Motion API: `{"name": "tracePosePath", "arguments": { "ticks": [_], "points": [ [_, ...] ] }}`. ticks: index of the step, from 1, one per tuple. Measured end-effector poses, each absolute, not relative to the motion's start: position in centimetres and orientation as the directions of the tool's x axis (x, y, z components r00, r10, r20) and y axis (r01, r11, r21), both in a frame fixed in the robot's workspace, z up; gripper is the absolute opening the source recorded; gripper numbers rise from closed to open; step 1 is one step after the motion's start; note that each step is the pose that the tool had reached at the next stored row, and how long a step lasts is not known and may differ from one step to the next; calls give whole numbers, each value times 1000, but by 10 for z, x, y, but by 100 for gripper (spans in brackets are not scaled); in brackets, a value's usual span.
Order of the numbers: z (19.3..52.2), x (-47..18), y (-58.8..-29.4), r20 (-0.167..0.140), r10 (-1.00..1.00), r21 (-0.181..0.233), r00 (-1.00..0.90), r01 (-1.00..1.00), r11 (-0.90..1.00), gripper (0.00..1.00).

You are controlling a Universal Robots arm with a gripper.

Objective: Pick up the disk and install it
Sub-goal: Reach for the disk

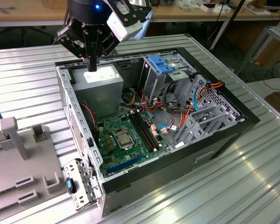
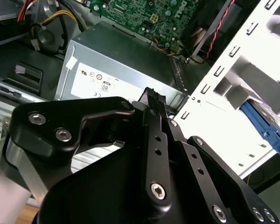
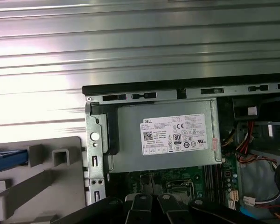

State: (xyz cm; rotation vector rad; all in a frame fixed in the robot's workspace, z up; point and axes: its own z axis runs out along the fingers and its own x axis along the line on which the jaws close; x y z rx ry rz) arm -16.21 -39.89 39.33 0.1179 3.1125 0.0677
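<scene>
Over the open case point(image 1: 177, 173), the tool point(image 1: 92, 64) hangs just above the power supply point(image 1: 100, 87), near the case's back corner. Its two fingers are pressed together and hold nothing; the second wrist view shows their tips point(image 2: 152, 98) meeting above the supply's white label. The green board point(image 1: 126, 135) lies deeper in the case, toward the exterior view's right of the supply.

The disk point(image 3: 8, 158) is not in the case. It sits in a grey holder point(image 1: 23, 156) on the ribbed metal desk point(image 1: 28, 65), outside the case wall and at the exterior view's far left, well apart from the tool. Just a strip of its blue frame is in sight in the first wrist view, so I cannot tell how it is seated.

Judging by its kind, the disk should be stiff, dense for its bulk and easily hurt by knocks. Its bare metal faces are likely slippery, while the plastic frame should give better purchase. The two long framed edges look like the safest place to clamp, square and near the middle so it does not swing.
</scene>
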Motion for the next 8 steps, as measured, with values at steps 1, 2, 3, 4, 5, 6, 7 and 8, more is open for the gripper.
{"name": "tracePosePath", "arguments": {
  "ticks": [1, 2, 3, 4, 5, 6, 7, 8],
  "points": [
    [393, -163, -399, -24, 76, 44, -997, 75, 996, 11],
    [393, -165, -399, -24, 76, 44, -997, 75, 996, 11],
    [393, -166, -399, -25, 76, 44, -997, 75, 996, 11],
    [393, -168, -399, -24, 76, 44, -997, 75, 996, 11],
    [393, -169, -399, -24, 76, 44, -997, 75, 996, 11],
    [393, -170, -399, -25, 76, 44, -997, 75, 996, 11],
    [393, -171, -399, -24, 76, 44, -997, 75, 996, 11],
    [393, -173, -399, -24, 76, 44, -997, 75, 996, 11]
  ]
}}
